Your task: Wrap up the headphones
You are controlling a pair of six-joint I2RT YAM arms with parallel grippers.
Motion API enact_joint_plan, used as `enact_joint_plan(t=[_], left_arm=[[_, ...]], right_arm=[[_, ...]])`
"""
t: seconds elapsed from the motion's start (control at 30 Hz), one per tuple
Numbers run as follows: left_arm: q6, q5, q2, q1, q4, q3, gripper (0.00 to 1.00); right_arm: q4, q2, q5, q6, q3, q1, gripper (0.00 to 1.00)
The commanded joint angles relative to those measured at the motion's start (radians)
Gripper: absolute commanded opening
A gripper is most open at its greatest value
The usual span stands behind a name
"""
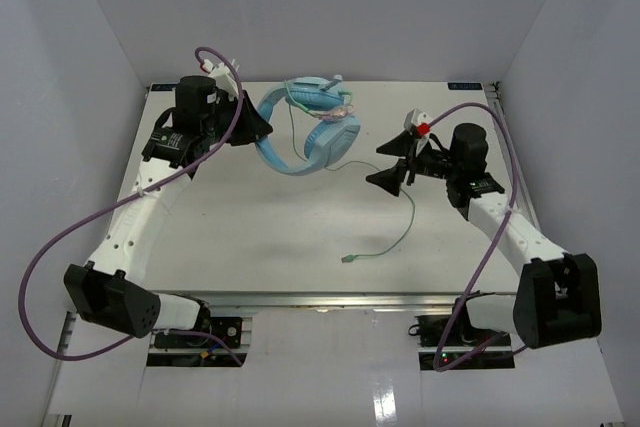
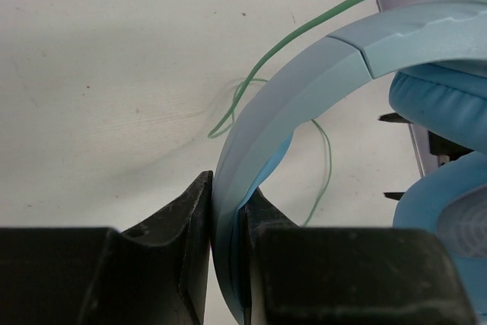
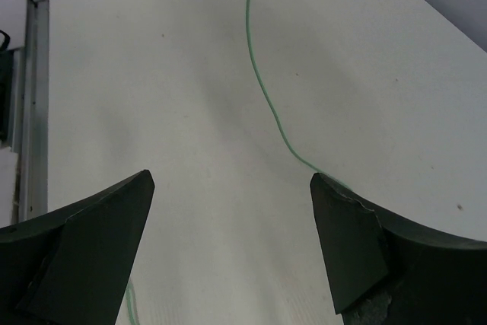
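The light-blue headphones (image 1: 308,127) are held at the back middle of the table. My left gripper (image 1: 262,129) is shut on their curved band (image 2: 289,104), which runs up between the fingers (image 2: 186,211) to the blue earcups (image 2: 445,112). The thin pale-green cord (image 1: 405,217) hangs from the earcups and trails across the table to its plug (image 1: 347,260) near the front middle. My right gripper (image 1: 392,162) is open and empty beside the cord (image 3: 266,89), which passes behind its right finger (image 3: 346,234).
White walls enclose the table (image 1: 250,237) on the left, back and right. Thick purple robot cables (image 1: 60,247) loop off both arms. The table's front edge (image 1: 330,297) has a metal rail.
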Motion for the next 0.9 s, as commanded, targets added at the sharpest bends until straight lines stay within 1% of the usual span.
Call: enact_joint_plan(t=[0.0,0.03,0.1,0.17,0.33,0.47,0.53,0.67,0.73,0.8,0.87], left_arm=[[-0.091,-0.01,-0.069,-0.031,-0.063,0.093,0.0],[-0.095,-0.021,-0.074,-0.032,-0.073,0.1,0.0],[-0.11,-0.028,-0.081,-0.034,-0.092,0.11,0.0],[-0.125,-0.027,-0.091,-0.039,-0.1,0.111,0.0],[-0.157,-0.031,-0.11,-0.05,-0.114,0.112,0.0],[-0.175,-0.02,-0.125,-0.052,-0.119,0.104,0.0],[-0.178,-0.013,-0.131,-0.052,-0.12,0.102,0.0],[-0.193,-0.001,-0.145,-0.052,-0.117,0.102,0.0],[-0.195,0.002,-0.15,-0.052,-0.119,0.106,0.0],[-0.198,0.005,-0.157,-0.052,-0.119,0.108,0.0],[-0.2,0.009,-0.166,-0.052,-0.12,0.108,0.0]], right_arm=[[0.383,0.156,-0.077,0.243,0.097,0.104,0.9],[0.389,0.219,-0.072,0.264,0.132,0.137,0.9],[0.499,0.316,-0.051,0.341,0.181,0.184,0.9],[0.562,0.403,-0.034,0.397,0.24,0.223,0.9],[0.6,0.576,-0.006,0.388,0.375,0.28,0.9],[0.668,0.679,-0.019,0.436,0.447,0.303,0.92],[0.672,0.713,-0.054,0.453,0.486,0.325,0.93],[0.552,0.767,-0.059,0.339,0.545,0.397,0.98],[0.532,0.798,-0.05,0.332,0.554,0.417,1.0],[0.563,0.844,-0.08,0.403,0.568,0.421,0.85],[0.66,0.868,-0.141,0.486,0.554,0.422,0.74]])
